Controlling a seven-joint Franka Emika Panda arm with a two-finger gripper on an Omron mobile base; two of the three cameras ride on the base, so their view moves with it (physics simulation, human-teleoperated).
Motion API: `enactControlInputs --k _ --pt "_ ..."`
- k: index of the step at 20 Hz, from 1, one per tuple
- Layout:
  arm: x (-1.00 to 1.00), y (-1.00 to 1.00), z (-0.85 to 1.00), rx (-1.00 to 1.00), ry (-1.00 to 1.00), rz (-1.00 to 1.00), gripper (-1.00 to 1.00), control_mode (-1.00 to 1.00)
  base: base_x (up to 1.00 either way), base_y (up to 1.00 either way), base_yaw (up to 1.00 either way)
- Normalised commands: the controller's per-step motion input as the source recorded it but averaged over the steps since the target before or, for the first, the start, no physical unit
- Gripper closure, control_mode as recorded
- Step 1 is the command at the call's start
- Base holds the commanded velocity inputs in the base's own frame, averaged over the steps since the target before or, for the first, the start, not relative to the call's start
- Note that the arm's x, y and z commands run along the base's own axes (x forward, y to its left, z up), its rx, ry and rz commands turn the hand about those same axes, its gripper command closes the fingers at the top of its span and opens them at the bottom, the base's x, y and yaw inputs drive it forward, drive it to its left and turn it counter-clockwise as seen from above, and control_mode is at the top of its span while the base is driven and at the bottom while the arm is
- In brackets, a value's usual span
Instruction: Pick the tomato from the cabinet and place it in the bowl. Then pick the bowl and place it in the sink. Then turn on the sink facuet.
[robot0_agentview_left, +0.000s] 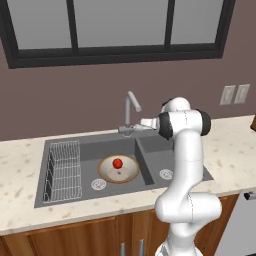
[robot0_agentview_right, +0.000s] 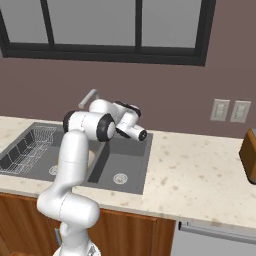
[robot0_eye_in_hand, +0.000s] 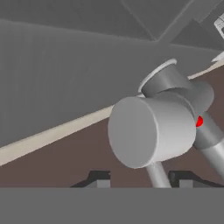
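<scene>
Faucet (robot0_agentview_left: 131, 111) work is the step in hand, by my reading: the bowl (robot0_agentview_left: 118, 169) sits in the left basin of the sink (robot0_agentview_left: 65, 196) with the tomato (robot0_agentview_left: 117, 163) resting in it, so only the water is left to start. The faucet stands on the sink's back edge, against the brown wall. Its lever (robot0_eye_in_hand: 151, 133), seen close in the hand view as a stubby grey cylinder on a thin stem, looks rigid, smooth metal, probably slick, and likely to pivot under light force; a push on its side should serve better than a squeeze. The arm rises from the bench front, folds at the elbow and reaches level toward the faucet base. The pincer (robot0_eye_in_hand: 141, 182) is right at the lever, its fingertips (robot0_eye_in_hand: 101, 181) apart on either side of the stem, clamped on nothing.
</scene>
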Motion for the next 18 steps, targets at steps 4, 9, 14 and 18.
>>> enactControlInputs --k 4,9,14,18 --pt "0.12 -1.0 -0.31 0.08 0.23 -0.08 1.0 -1.0 0.0 0.0 0.0" --pt "0.07 -1.0 -0.4 0.06 0.23 -0.08 1.0 -1.0 0.0 0.0 0.0" --pt "0.01 -0.41 -0.11 0.07 0.07 -0.01 1.0 -1.0 0.0 0.0 0.0" --pt "0.0 0.0 0.0 0.0 0.0 0.0 1.0 -1.0 0.0 0.0 0.0"
